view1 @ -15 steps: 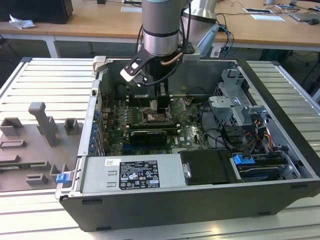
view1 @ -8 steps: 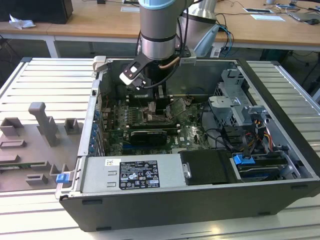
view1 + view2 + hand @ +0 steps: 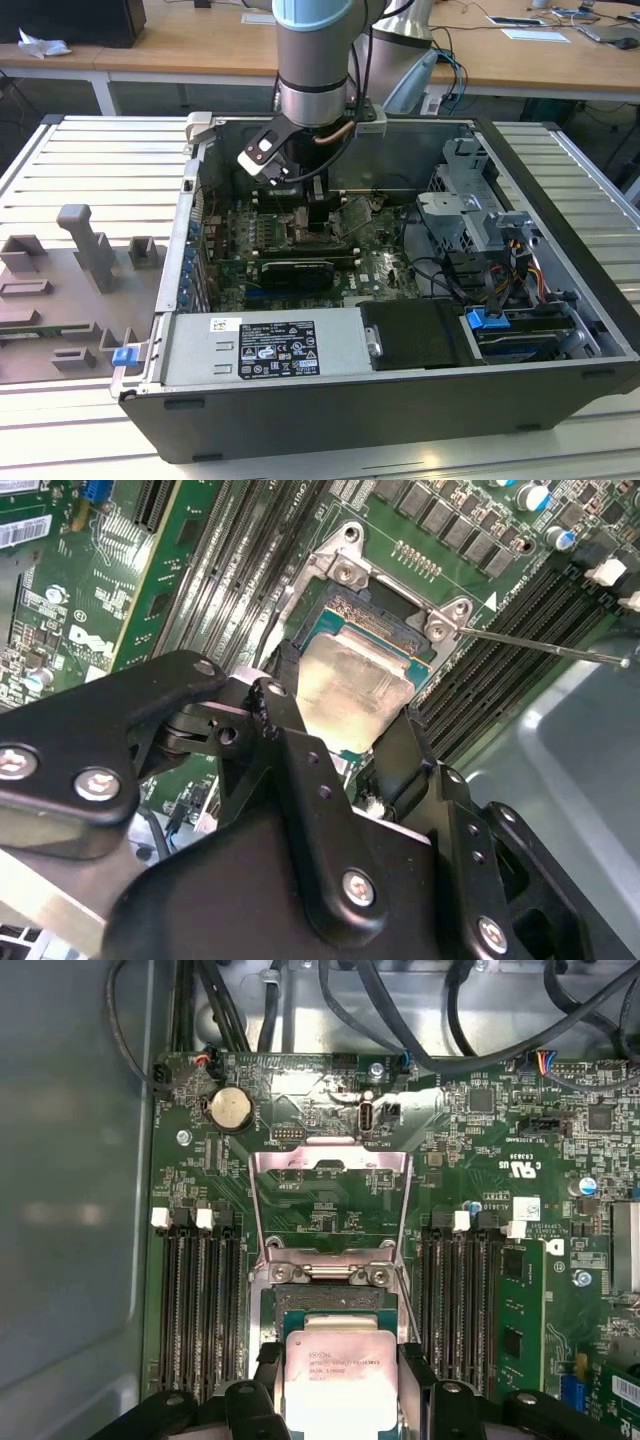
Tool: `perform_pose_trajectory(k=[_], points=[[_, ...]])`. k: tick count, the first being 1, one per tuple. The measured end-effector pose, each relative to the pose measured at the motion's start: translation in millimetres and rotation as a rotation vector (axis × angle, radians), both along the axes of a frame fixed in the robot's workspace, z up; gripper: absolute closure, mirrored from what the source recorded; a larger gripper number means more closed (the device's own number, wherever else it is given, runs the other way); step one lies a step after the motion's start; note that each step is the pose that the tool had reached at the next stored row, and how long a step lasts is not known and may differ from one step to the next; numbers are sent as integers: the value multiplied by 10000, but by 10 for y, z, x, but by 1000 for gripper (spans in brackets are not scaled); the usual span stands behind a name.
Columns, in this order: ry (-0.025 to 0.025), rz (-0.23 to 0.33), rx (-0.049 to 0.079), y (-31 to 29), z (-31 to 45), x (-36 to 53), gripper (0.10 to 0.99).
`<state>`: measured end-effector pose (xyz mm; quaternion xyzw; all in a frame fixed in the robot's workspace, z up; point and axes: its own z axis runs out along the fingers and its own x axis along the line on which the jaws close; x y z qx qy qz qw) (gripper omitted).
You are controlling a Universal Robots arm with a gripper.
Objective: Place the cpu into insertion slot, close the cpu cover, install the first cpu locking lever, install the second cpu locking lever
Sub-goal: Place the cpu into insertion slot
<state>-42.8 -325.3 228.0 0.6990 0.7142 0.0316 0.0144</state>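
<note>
Cpu (image 3: 350, 680) is what I watch: in the second wrist view its pale silvery face sits pinched between the two black fingers (image 3: 285, 670) of the gripper (image 3: 345, 698), one finger on each of two opposite edges, so the grip reads as closed on the chip. It hangs right over the insertion slot (image 3: 372, 615), whose silver rim and screwed corner brackets show just past the chip's far edge. I cannot tell whether the chip already touches the socket floor. A thin metal rod (image 3: 540, 645), which I take for one of the locking levers, stands clear to one side, over the long black memory slots (image 3: 520, 620). In the first wrist view the cpu (image 3: 335, 1380) is seen flat on, the gripper (image 3: 340, 1358) flanking it. Its edges run square with the insertion slot (image 3: 330, 1312), a strip of which lies uncovered on the side away from the gripper body. Beyond that strip the cpu cover (image 3: 330, 1165) is swung fully open on its hinge, its window showing green circuit board (image 3: 330, 1210) through it, so nothing stands between chip and socket. To my eye the chip lies straight above its seat and needs no turning. In the exterior view the arm (image 3: 312, 60) drops straight into the open computer case (image 3: 300, 420), with the gripper (image 3: 318, 215) down at the board, just behind a black expansion card (image 3: 295, 270).
</note>
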Motion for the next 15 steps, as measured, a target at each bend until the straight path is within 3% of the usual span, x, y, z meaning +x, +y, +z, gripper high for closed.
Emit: perform_pose_trajectory(k=[9, 15], points=[[-1, -2, -1, 3, -45, 0, 545], [0, -235, -53, 16, -164, 1, 545]])
